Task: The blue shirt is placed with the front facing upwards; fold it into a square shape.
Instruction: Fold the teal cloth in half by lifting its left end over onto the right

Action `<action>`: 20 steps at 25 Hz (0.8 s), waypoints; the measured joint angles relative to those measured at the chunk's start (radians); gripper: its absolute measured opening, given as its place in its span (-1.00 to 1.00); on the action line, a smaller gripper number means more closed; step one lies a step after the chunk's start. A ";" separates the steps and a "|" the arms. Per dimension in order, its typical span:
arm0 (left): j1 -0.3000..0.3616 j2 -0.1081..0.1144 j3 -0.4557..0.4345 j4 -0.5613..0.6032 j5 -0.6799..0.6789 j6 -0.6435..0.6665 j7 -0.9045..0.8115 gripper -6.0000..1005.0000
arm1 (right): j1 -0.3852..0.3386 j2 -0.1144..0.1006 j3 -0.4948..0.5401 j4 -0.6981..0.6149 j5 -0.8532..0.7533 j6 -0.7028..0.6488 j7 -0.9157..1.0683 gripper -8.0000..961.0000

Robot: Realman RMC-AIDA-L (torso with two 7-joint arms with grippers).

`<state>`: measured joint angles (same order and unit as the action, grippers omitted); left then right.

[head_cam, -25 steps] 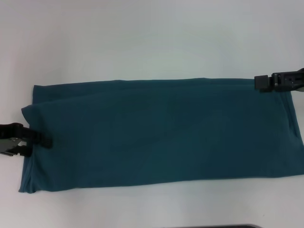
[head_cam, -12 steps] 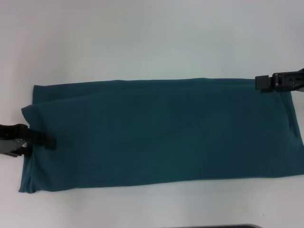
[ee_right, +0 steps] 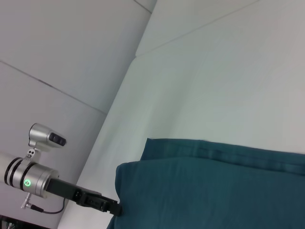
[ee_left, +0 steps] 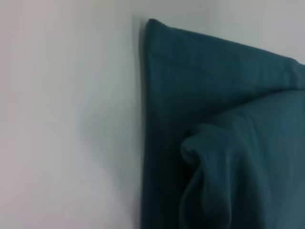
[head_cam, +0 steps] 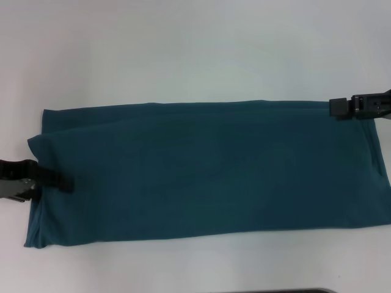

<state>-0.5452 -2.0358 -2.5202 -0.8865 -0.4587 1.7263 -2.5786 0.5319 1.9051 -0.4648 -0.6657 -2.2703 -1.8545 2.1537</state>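
Blue shirt [head_cam: 208,171] lies flat on white table [head_cam: 183,55], folded into long band. Left claw [head_cam: 61,182] low, pointing steeply down, reaching in over shirt's left edge; grip cannot be told. Right claw [head_cam: 337,107] level at far right corner, grip likewise unclear.

one blue shirt [head_cam: 208,174], two tools: left tool [head_cam: 61,181], right tool [head_cam: 339,107]

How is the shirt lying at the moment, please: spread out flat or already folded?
Folded. The shirt lies as a long band across the table, no sleeves, collar or lettering showing, with doubled layers at its left end.
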 joint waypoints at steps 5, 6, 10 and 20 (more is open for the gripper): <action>-0.003 -0.008 0.003 0.000 0.000 -0.001 0.001 0.46 | 0.001 0.000 0.000 0.000 0.000 0.000 0.000 0.86; -0.004 -0.009 0.005 0.001 0.000 -0.001 0.001 0.46 | 0.001 0.000 0.000 0.000 0.000 0.000 0.000 0.86; -0.007 -0.012 0.015 0.012 -0.006 -0.001 0.002 0.46 | 0.002 0.000 0.000 0.000 0.000 0.000 0.000 0.86; -0.025 -0.033 0.017 0.014 -0.010 0.005 0.015 0.46 | 0.002 0.000 0.000 0.000 0.000 0.000 0.000 0.86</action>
<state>-0.5697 -2.0691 -2.5033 -0.8727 -0.4687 1.7309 -2.5632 0.5339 1.9051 -0.4648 -0.6657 -2.2702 -1.8545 2.1537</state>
